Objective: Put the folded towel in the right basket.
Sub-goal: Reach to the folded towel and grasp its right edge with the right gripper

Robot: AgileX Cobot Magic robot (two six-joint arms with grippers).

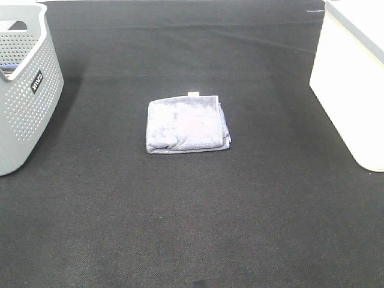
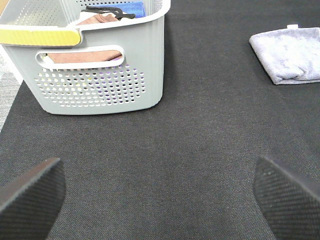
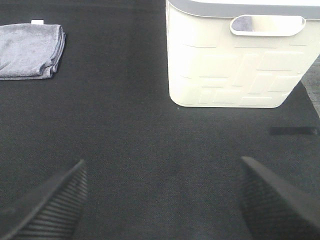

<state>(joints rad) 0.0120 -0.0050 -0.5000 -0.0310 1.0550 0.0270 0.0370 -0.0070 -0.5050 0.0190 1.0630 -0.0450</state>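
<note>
A: Where is the folded towel [image 1: 188, 125]?

B: It lies flat in the middle of the dark worktop [image 1: 192, 234], well apart from both baskets. Its layered edge faces the cream right basket [image 1: 351, 102]. Out in the open like that, it can be approached from above with nothing in the way.

A: And the hands?

B: Neither shows in the high view, so both must be outside its frame. The right hand [image 3: 162, 200] has its fingers spread wide with only bare worktop between them, grasping nothing. The left hand [image 2: 160, 195] is released the same way.

A: Which one should go?

B: The right, I'd judge, since its camera takes in the towel and the target basket together. The left one faces the grey perforated basket [image 2: 100, 75], which holds cloths and isn't the target.

A: Any risk?

B: The layers may fan out if pinched at one edge only, so a grip across the whole fold seems safer. Nothing of the task is done yet.
</note>
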